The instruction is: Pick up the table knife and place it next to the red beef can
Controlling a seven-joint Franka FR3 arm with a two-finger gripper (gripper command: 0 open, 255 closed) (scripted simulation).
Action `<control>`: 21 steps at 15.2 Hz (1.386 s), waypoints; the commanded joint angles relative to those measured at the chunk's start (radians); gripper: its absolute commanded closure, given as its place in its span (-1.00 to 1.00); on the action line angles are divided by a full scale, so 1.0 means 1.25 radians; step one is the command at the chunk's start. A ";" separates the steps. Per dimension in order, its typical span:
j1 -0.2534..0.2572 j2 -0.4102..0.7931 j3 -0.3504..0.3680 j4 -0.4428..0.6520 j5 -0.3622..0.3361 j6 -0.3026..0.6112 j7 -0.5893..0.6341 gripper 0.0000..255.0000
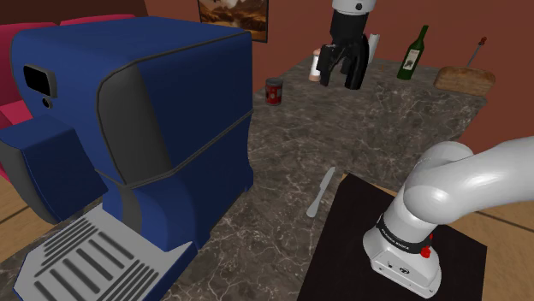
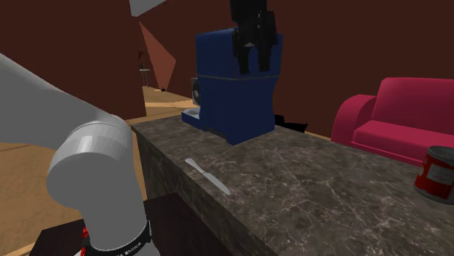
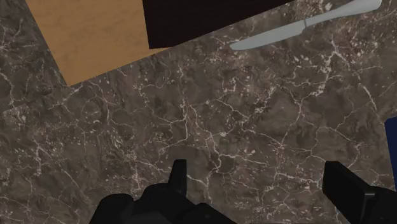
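A pale grey table knife [image 1: 321,191] lies flat on the dark marble counter [image 1: 376,128], close to the counter's edge by my black stand [image 1: 385,248]. The red beef can [image 1: 274,91] stands upright further back, beside the blue machine. My black gripper [image 1: 341,77] hangs high above the counter's middle, open and holding nothing. In the second exterior view the gripper [image 2: 252,64] hovers in front of the blue machine, the knife [image 2: 207,175] lies near the counter's edge, and the can [image 2: 439,172] is at the right. In the wrist view the knife [image 3: 305,25] lies far ahead of the spread fingers [image 3: 179,175].
A big blue coffee machine [image 1: 145,128] takes up the shoulder view's left half of the counter. At the back stand a green bottle [image 1: 412,53], a small shaker [image 1: 317,65] and a bread board [image 1: 465,79]. A red sofa [image 2: 396,120] sits beyond the counter.
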 commanded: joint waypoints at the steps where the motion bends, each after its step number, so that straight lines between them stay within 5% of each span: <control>1: 0.000 0.000 0.000 0.000 0.000 0.000 0.000 -1.00; 11: -0.089 -0.136 0.101 -0.286 0.124 0.083 0.383 -1.00; 21: -0.105 -0.197 0.272 -0.508 0.358 0.204 0.785 -1.00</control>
